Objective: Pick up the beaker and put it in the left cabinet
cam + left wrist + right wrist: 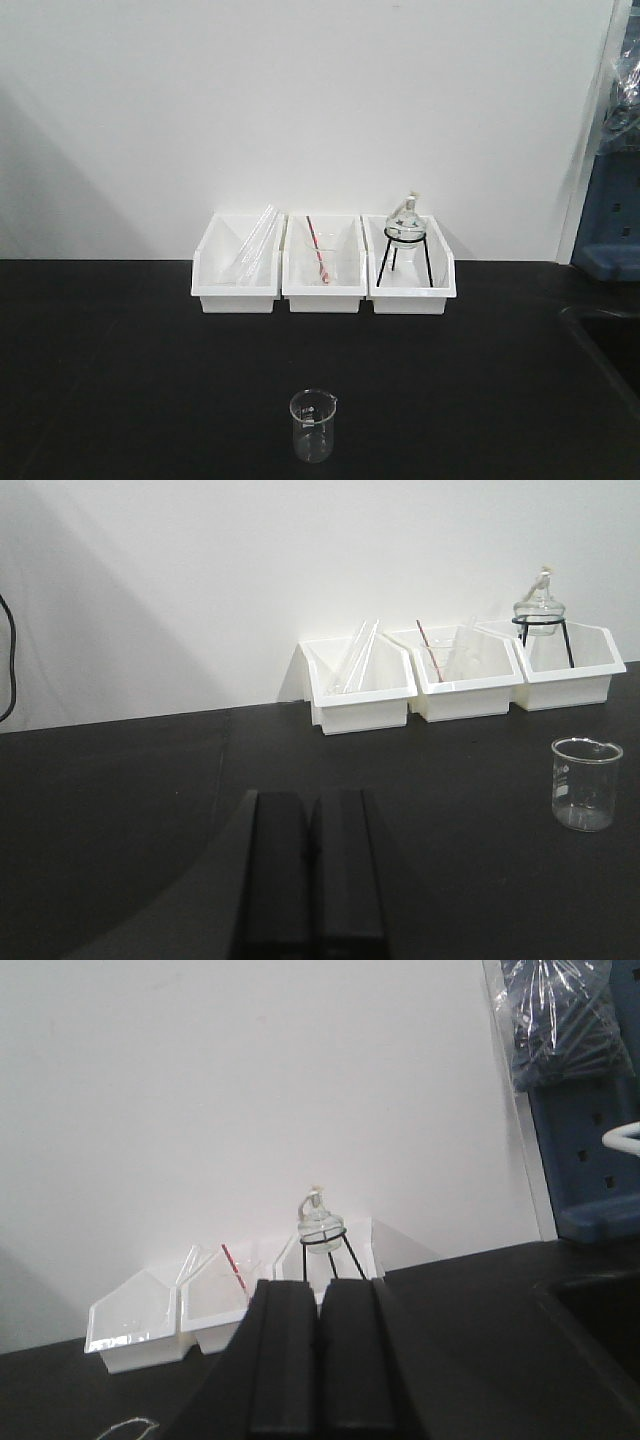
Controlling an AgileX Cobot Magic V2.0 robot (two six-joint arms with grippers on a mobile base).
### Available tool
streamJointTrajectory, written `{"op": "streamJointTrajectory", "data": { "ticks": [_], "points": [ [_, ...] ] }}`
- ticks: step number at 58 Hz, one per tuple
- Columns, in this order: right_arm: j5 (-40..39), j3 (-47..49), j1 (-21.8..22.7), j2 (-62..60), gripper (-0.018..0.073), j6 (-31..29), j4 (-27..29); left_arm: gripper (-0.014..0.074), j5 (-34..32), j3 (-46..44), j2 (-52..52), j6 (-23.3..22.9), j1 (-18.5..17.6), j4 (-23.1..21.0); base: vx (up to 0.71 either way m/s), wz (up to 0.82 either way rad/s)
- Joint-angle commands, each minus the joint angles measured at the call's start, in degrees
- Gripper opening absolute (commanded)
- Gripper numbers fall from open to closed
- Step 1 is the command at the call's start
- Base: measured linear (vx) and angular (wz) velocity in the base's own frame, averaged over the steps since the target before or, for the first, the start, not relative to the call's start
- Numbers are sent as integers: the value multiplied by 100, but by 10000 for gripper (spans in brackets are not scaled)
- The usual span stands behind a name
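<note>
The front view shows the beaker [313, 425] upright on the black tabletop [120, 380], well in front of three white bins [323, 262]. The left wrist view adds the left pincer [312, 810], closed and empty, with the beaker off to its right. The right wrist view shows the right pincer [320, 1295] closed and empty too, facing a white wall [200, 1110].
</note>
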State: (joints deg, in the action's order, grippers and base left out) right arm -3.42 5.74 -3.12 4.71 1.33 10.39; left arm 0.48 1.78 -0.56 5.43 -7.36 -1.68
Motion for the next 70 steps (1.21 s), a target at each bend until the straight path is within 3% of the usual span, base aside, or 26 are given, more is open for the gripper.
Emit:
{"op": "streamJointTrajectory", "data": {
  "ticks": [1,19,23,33,43,52,60,70],
  "points": [
    [-387,240,21,447,176,-9,11,1,-478,93,-109,-17,-6,-42,0,0],
    [-765,234,21,1621,411,-133,-12,1,-478,93,-109,-17,-6,-42,0,0],
    [-1124,234,15,1911,449,-449,-84,1,-478,93,-109,-17,-6,-42,0,0],
    [-1798,393,15,2784,532,-571,-1039,1,-478,93,-109,-17,-6,-42,0,0],
    [-2187,987,15,3961,545,103,-2419,1,-478,93,-109,-17,-6,-42,0,0],
    [-3153,1419,15,5152,545,960,-3721,1,-478,93,-109,-17,-6,-42,0,0],
    [-4091,1683,15,6250,545,1239,-4749,1,-478,93,-109,-17,-6,-42,0,0],
    [-4878,2071,15,7516,545,1386,-5014,1,-478,93,-109,-17,-6,-42,0,0]
  ]
}}
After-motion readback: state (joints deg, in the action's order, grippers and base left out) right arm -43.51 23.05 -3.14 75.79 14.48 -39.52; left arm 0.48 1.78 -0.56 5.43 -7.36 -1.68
